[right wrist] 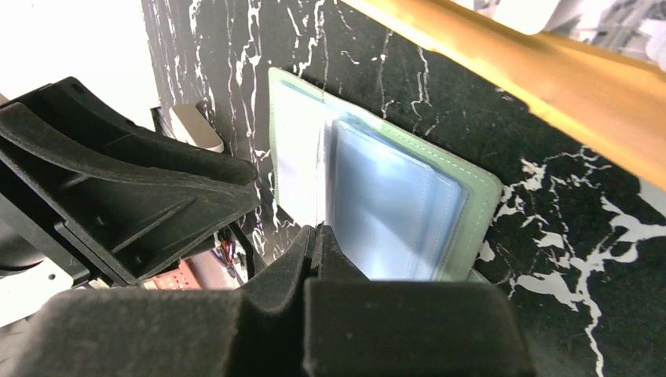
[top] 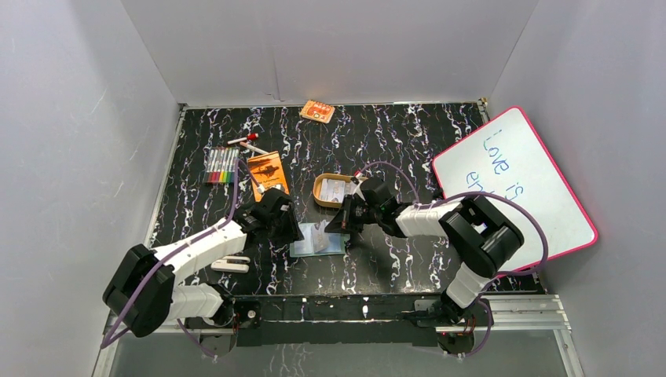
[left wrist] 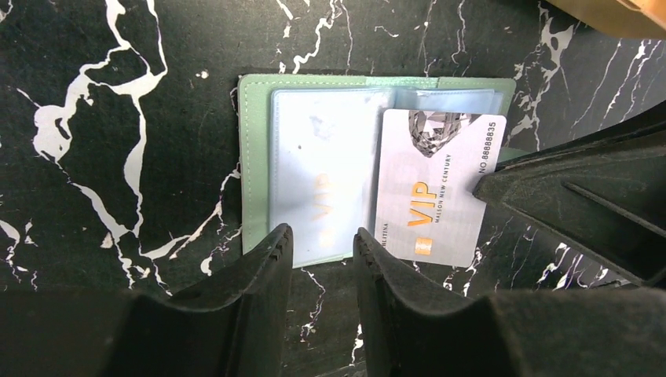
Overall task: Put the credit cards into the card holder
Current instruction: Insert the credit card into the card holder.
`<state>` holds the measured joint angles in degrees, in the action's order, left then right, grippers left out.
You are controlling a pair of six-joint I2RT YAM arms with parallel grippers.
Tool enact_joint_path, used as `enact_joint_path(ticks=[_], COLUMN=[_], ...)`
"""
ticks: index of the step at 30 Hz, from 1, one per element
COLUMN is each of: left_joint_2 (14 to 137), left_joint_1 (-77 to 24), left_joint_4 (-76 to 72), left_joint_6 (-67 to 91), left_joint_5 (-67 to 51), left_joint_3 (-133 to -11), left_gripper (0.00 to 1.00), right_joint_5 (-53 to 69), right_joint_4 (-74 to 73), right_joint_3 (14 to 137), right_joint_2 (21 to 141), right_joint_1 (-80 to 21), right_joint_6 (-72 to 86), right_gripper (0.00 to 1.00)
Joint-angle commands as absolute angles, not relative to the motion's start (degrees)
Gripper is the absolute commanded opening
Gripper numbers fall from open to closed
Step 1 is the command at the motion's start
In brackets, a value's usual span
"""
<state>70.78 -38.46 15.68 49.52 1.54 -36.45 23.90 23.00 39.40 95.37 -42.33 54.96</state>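
Midway through the filing job, the right gripper [right wrist: 317, 234], jaws shut on the edge of a credit card [left wrist: 432, 196], holds it slanted across the right half of the open card holder [left wrist: 255, 173], which lies flat at the middle of the worktop's [top: 408, 141] near edge. A second card [left wrist: 318, 208] shows faintly through the holder's left sleeve. The left gripper [left wrist: 320, 239] hovers at the holder's left edge, jaws parted with nothing between them, just beside the loose card's corner. Seating this card looks to be the step in hand. The next move likely calls for lining its edge up with a sleeve mouth and sliding it in. More cards [top: 336, 188] appear to wait in the tan tray [top: 315, 188] just beyond.
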Motion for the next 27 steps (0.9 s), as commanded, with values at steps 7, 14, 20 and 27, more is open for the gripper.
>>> enact_joint_path(ticks=[7,14,20,27], left_joint_2=[73.5,72.8,72.6,73.3], left_joint_1=[-38.5,-38.6,-38.5,-38.5], left_joint_4=[17.2,17.9,17.8,17.3], left_joint_6=[49.2,48.8,49.0,49.0], left_joint_5=[3.7,4.7,4.3,3.7], left_joint_3=[-36.5,-36.4,-35.8,-35.4], left_gripper=[0.31,0.31,0.31,0.31], right_joint_5=[21.9,23.0,23.5,23.2], right_joint_4=[25.7,28.0,29.2,30.5], right_joint_3=[37.8,37.7,38.1,37.8], right_joint_2=[95.7,97.0,98.0,99.1], right_joint_1=[-42.0,-42.0,-42.0,-42.5], right_joint_6=[57.4,58.5,59.1,60.0], right_gripper=[0.00,0.00,0.00,0.00])
